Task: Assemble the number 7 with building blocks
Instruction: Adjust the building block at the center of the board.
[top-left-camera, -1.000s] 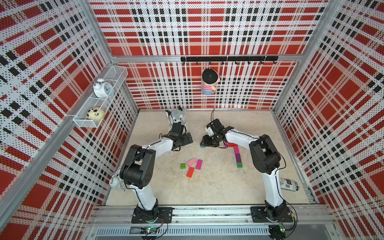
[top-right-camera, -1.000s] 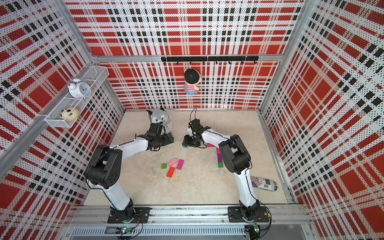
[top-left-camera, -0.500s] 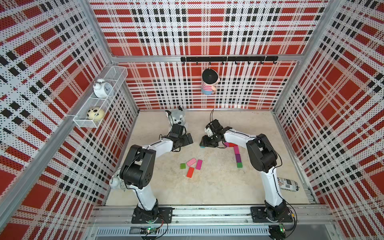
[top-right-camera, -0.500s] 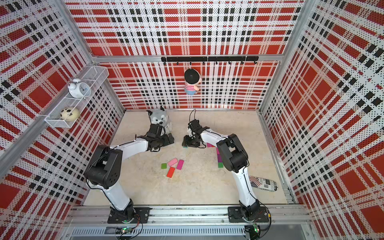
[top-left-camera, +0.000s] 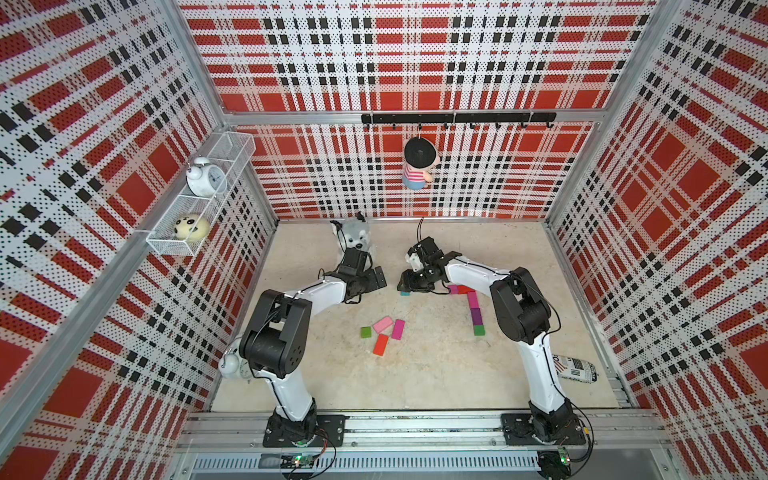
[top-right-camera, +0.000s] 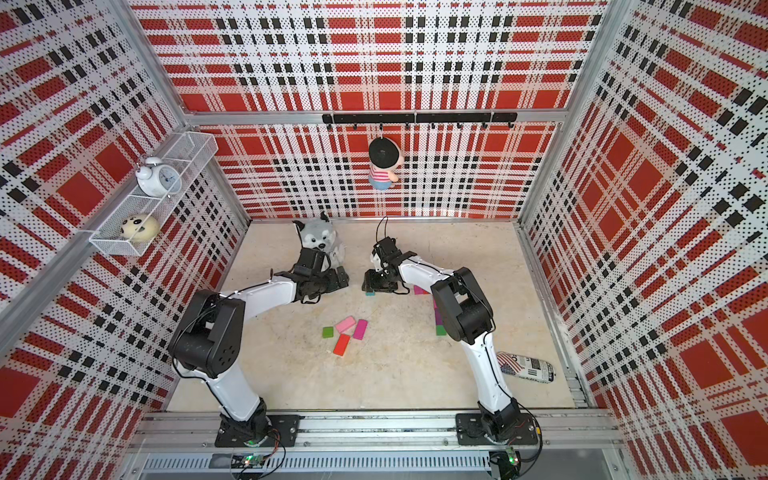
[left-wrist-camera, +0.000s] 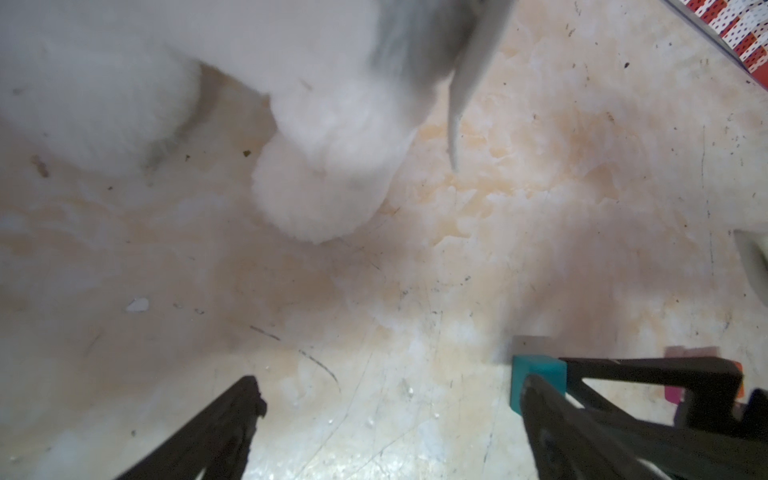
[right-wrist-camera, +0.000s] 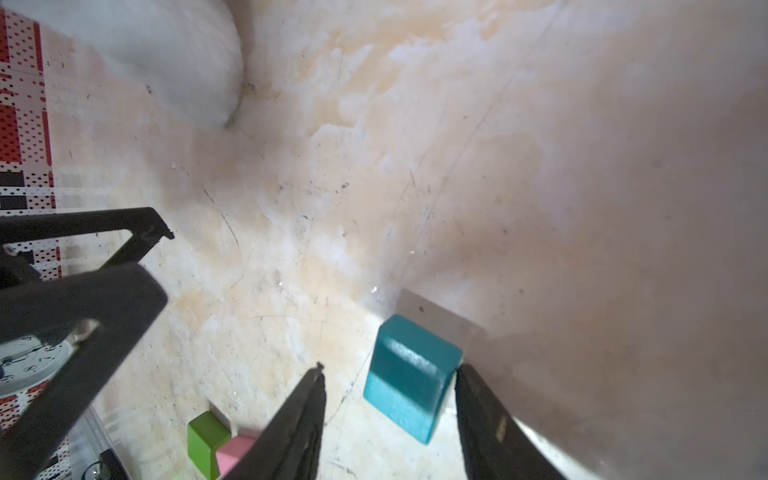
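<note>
Now | left end effector (left-wrist-camera: 390, 386) spread | right end effector (right-wrist-camera: 389, 368) spread round one teal block (right-wrist-camera: 409, 374) | four loose blocks (top-left-camera: 382, 324)

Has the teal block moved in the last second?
No. In a top view the teal block sits at the same distance from the plush dog and the green square as before.

Teal block (right-wrist-camera: 409, 382): smooth painted finish, slight sheen. Floor (right-wrist-camera: 374, 166): matt, mottled beige, scratched and scuffed. Toy dog (top-right-camera: 318, 239): fluffy cloth pile. Walls (top-right-camera: 374, 62): matt perforated sheet.
</note>
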